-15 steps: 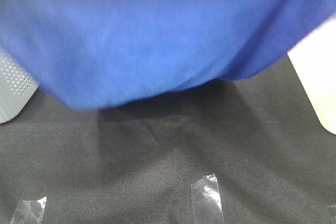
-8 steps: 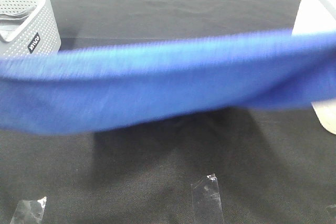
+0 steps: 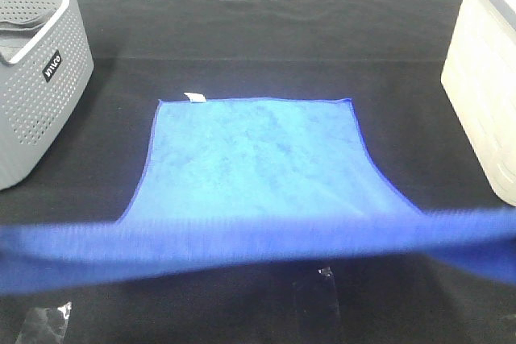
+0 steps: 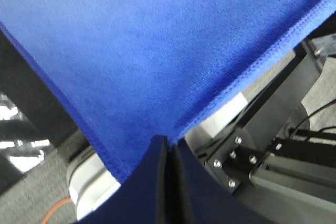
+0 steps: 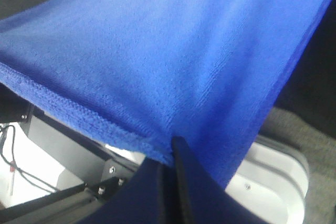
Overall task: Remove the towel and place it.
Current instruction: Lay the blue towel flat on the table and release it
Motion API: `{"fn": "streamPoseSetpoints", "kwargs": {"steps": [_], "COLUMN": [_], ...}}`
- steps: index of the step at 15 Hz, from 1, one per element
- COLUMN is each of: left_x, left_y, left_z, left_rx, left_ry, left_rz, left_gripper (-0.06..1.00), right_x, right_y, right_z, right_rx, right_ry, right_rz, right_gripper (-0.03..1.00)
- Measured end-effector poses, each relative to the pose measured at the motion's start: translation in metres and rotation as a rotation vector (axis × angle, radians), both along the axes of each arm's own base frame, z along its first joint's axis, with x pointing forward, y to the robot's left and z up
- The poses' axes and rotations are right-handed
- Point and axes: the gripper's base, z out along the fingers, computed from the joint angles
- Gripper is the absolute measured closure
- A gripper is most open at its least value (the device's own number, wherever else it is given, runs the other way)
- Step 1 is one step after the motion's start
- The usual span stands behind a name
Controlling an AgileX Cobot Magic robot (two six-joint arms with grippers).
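**Towel gripped at both near corners, far half down on the desk**

Pinched in the left gripper: one near corner of the towel, fingers pressed together with only cloth between them. Same at the right gripper, closed flat on the other near corner.

Spread flat with its far half over the middle of the desk, on the black tablecloth; white tag at the far-left corner of the towel. Stretched as a blurred band along the desk's near edge, raised off the surface.

Flanked by a grey basket at the far-left corner and a white box at the right edge. Clear tape stuck by the near edge.
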Motion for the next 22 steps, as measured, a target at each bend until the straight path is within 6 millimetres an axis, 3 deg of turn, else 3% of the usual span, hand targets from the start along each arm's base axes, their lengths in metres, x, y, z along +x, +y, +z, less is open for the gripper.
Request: {"fn": "streamPoseSetpoints", "kwargs": {"steps": [3, 7, 22], "left_x": [-0.014, -0.025, 0.035], "left_y": [0.005, 0.007, -0.029], "left_z": [-0.022, -0.038, -0.119], "left_rx": [0.004, -0.024, 0.15], "left_ry": [0.077, 0.148, 0.531], "left_rz": [0.007, 0.021, 0.008], "left_gripper": [0.94, 0.94, 0.94], "right_x": [-0.007, -0.01, 0.04], "right_y": [0.004, 0.003, 0.011], "right_z": [-0.026, -0.043, -0.121], "right_rx": [0.047, 0.024, -0.26], "right_ry": [0.124, 0.184, 0.551], "right_rz": [0.003, 0.005, 0.157], "right_gripper": [0.97, 0.97, 0.97]}}
